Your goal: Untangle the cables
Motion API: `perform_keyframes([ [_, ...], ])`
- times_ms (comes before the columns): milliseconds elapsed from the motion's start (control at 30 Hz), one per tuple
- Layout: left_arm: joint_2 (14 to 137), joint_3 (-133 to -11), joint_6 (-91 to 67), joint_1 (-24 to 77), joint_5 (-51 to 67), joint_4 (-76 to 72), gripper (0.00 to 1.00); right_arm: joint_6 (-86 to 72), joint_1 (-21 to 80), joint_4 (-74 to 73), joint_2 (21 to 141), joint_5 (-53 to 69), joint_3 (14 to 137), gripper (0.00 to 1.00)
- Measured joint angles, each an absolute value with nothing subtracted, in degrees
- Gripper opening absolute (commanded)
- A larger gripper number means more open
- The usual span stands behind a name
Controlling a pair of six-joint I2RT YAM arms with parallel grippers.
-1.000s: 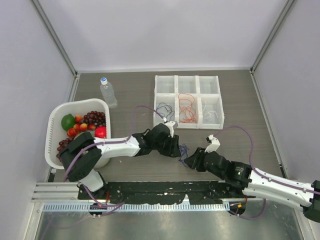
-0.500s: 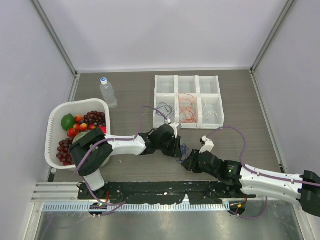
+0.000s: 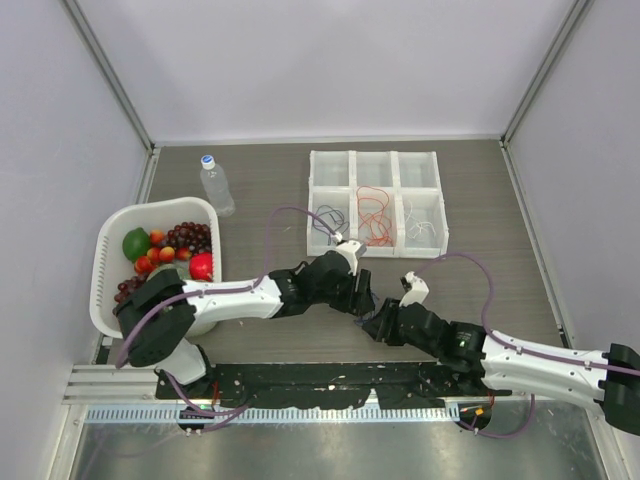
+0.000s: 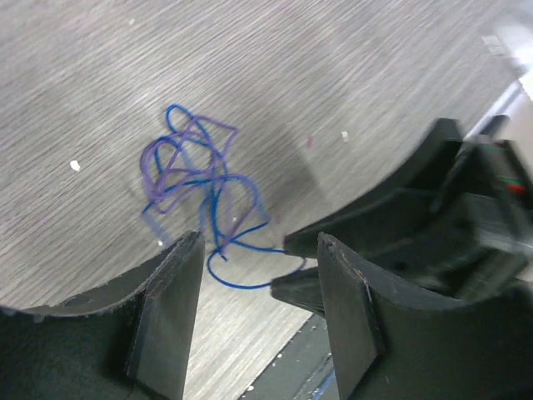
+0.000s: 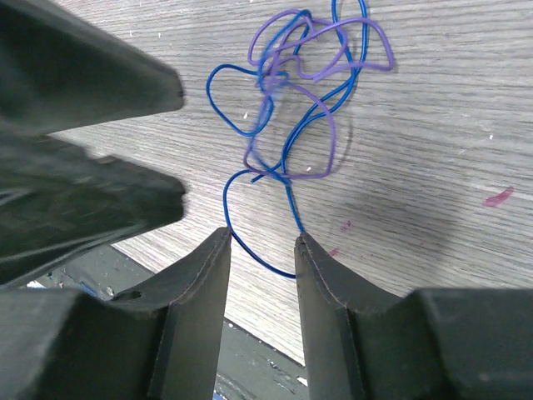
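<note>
Left gripper (image 4: pixel 260 243): I have its jaws standing well apart, and nothing is clamped in them. A low loop of wire lies on the table under the gap.
Right gripper (image 5: pixel 262 240): Its jaws are part open, with a narrower gap than the left's. One thin strand crosses that gap, far thinner than the gap itself. I see no pad pinching it.
The pair: They sit nose to nose, tips close together, each showing as a dark block at the edge of the other's wrist view.
Tangle (image 5: pixel 291 92): It is just ahead of both sets of tips, lying loose on the wood-grain table (image 3: pixel 250 180) between the two grippers.
Blue wire (image 4: pixel 241 286): It is hair-thin and bright blue, and it winds through the knot in open curls. One long loop trails out of the knot toward the right gripper's fingers.
Purple wire (image 5: pixel 333 137): It is equally thin and paler. Its rounded loops cross over and under the blue at several points near the middle.
Tray (image 3: pixel 375 151): The white six-compartment tray stands beyond the left gripper, well apart from the tangle. An orange-red wire (image 3: pixel 373 215) is coiled in its middle near compartment, with a dark strand to one side and a white one to the other.
Basket (image 3: pixel 105 290): It is off to the left arm's outer side, holding fruit.
Bottle (image 3: pixel 216 185): It stands upright just past the basket.
</note>
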State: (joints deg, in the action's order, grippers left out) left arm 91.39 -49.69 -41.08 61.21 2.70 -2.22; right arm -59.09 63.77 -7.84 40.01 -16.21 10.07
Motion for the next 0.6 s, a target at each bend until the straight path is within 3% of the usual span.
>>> perform_keyframes([
  [67, 88.9, -49.7, -40.6, 62.1, 1.1, -2.3, 0.43, -59.1, 63.8, -8.0, 39.4, -16.2, 9.8, 0.42],
  [167, 88.6, -50.4, -39.8, 62.8, 0.4, -2.2, 0.33, -59.1, 63.8, -8.8, 39.0, -16.2, 9.7, 0.41],
  [600, 96.7, -53.1, -39.6, 62.8, 0.9, -1.3, 0.38, -59.5, 63.8, -12.6, 32.5, -16.5, 9.3, 0.41],
])
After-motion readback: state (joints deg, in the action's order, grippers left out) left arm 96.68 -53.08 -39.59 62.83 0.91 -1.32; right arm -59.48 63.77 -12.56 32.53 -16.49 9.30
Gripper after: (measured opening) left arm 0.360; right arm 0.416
